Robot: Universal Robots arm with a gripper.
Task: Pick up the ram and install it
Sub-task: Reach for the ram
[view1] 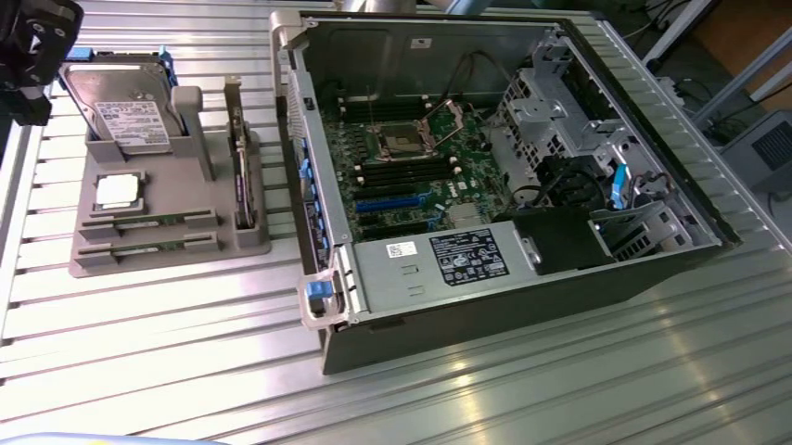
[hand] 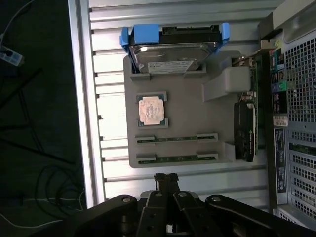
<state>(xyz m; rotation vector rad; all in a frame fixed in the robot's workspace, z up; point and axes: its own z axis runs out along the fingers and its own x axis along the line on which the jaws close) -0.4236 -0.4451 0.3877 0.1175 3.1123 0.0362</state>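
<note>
- Gripper (hand: pixel 166 180) pinched together, empty, hovering near the gray holder (hand: pixel 190 113).
- Nearer ram (hand: pixel 176 158) sits in its slot; I'd centre over it and grab the long edges, tbh.

Saw an open computer case (view1: pixel 520 297) on the ribbed counter (view1: pixel 557 389). Beside it, noted a grey holder (view1: pixel 185 185) carrying 1 hard drive (view1: pixel 124 111) propped upright, 1 silver processor chip (view1: pixel 118 190) lying flat, 1 dark expansion card (view1: pixel 244 181) on edge.

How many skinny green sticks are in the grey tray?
2. One thin green circuit-board stick lies in the grey plastic tray beside the square silver chip; the other green stick lies parallel, along the tray's edge. None seems hidden.
</note>
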